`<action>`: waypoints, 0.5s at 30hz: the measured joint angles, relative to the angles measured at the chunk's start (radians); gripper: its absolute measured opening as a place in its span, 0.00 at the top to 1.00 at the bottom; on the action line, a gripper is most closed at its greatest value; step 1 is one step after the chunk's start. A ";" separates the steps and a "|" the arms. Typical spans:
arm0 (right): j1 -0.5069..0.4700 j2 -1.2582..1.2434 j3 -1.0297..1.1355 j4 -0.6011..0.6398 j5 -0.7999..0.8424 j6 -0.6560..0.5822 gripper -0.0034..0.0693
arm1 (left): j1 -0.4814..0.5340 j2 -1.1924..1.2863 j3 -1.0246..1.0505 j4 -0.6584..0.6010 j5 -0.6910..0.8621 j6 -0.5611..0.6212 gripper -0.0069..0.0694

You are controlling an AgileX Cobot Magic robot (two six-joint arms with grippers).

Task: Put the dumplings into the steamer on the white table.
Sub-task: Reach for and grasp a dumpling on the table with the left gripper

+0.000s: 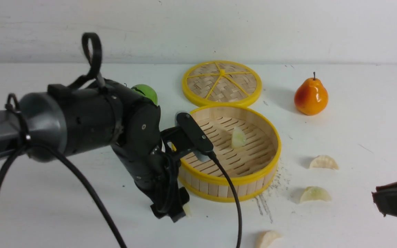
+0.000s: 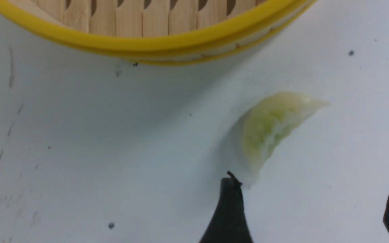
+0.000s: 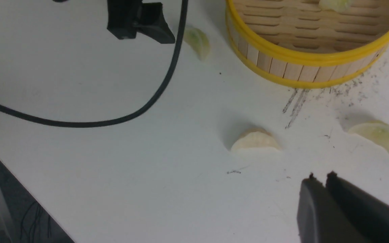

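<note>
Left gripper near greenish, pleated dumpling

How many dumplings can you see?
5. One lies inside the steamer. Three lie on the white table: two right of it, one in front, nearest the camera. One lies by the left gripper, near the steamer's front wall. The left arm could hide more.

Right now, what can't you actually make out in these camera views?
Front view: the left arm covers most of a green object, so what it is stays unclear.
Front view: the left fingers hide nearly all of the greenish dumpling beside the steamer.
Front view: the nearest dumpling is cut by the bottom edge, the right fingers by the right edge.
</note>
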 joint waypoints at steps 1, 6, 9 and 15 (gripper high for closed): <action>0.000 0.000 0.000 0.000 0.000 0.000 0.90 | 0.000 0.017 0.000 0.000 -0.018 0.001 0.18; 0.000 0.000 0.000 0.000 0.000 0.000 0.90 | 0.000 0.087 0.000 -0.001 -0.084 0.015 0.18; 0.000 0.000 0.000 0.000 0.000 0.000 0.90 | 0.000 0.124 0.000 -0.008 -0.111 0.015 0.20; 0.000 0.000 0.000 0.000 0.000 0.000 0.88 | 0.000 0.155 0.000 -0.057 -0.107 0.003 0.46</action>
